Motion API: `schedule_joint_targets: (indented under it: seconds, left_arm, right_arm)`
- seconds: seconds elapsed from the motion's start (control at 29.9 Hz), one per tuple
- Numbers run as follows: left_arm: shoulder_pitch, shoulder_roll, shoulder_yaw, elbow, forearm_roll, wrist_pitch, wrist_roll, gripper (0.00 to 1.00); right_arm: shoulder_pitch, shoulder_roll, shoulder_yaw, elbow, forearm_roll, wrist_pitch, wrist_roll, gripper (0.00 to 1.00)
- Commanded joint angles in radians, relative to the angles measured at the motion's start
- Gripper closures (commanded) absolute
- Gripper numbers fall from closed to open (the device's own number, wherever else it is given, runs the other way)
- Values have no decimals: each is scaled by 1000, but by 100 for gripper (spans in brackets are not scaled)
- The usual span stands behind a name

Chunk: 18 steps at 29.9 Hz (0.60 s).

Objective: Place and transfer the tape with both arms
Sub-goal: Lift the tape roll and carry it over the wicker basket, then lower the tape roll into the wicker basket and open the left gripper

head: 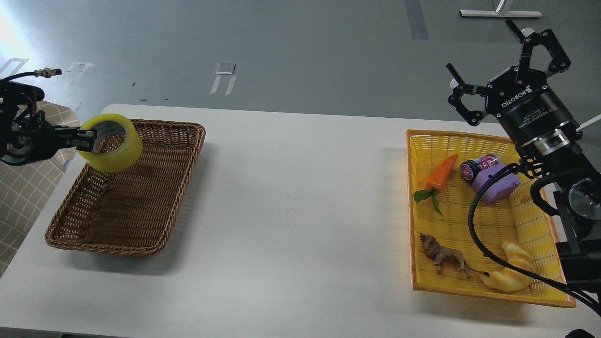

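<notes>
The tape (pixel 112 146), a wide yellow roll with a grey-white core, hangs over the far left corner of the brown wicker basket (pixel 155 225). My left gripper (pixel 87 139) comes in from the left edge and is shut on the roll's near wall, one finger inside the core. The roll is a little above the basket's rim. My right gripper (pixel 504 65), marked ROBOTIQ, is open and empty, raised above the far edge of the yellow basket (pixel 469 293) at the right.
The yellow basket holds a toy carrot (pixel 440 173), a purple jar (pixel 490 180), a toy lion (pixel 445 258) and a yellow croissant toy (pixel 512 274). A black cable (pixel 474 225) from my right arm loops over this basket. White table (pixel 300 197) lies between the baskets.
</notes>
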Motion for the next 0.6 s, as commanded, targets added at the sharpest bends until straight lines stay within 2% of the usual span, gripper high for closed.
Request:
schedule_joint_targets:
  seconds: [0.0,0.57]
  left_arm:
    - [26,-5,-1,0,-1,15,0,100]
    - [72,-65,3,11,-9,27,0,100]
  right_arm:
    - [-2,2,0,-2,0,0,0,0]
    - [0,2,0,-3,0,0,0,0]
